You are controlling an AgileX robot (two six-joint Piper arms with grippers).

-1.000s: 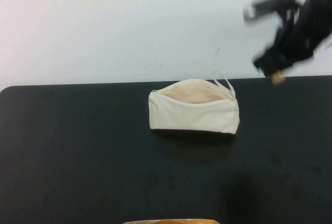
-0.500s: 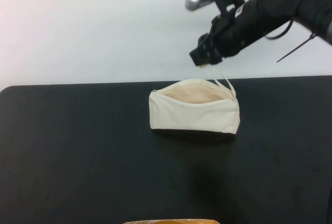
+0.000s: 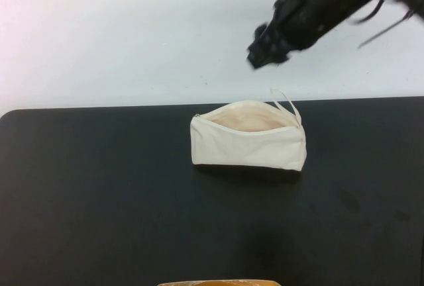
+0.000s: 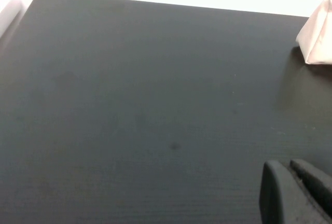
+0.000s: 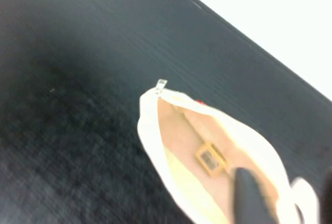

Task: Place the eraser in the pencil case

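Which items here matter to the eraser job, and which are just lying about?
Job:
- eraser, inside the pencil case
- right pincer, raised above the case
- left pincer, low over the table

Lying about:
- tan object at the near table edge

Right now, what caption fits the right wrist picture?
Eraser lying inside the open pencil case on the black table, right gripper above.

We see the pencil case (image 3: 248, 136), a cream-white boxy fabric pouch, standing upright at the table's centre, unzipped, peach lining showing, its thin loop strap (image 3: 286, 102) rising at two o'clock. Our eraser (image 5: 210, 158), tiny, pale yellow with barcode label, lies inside it.
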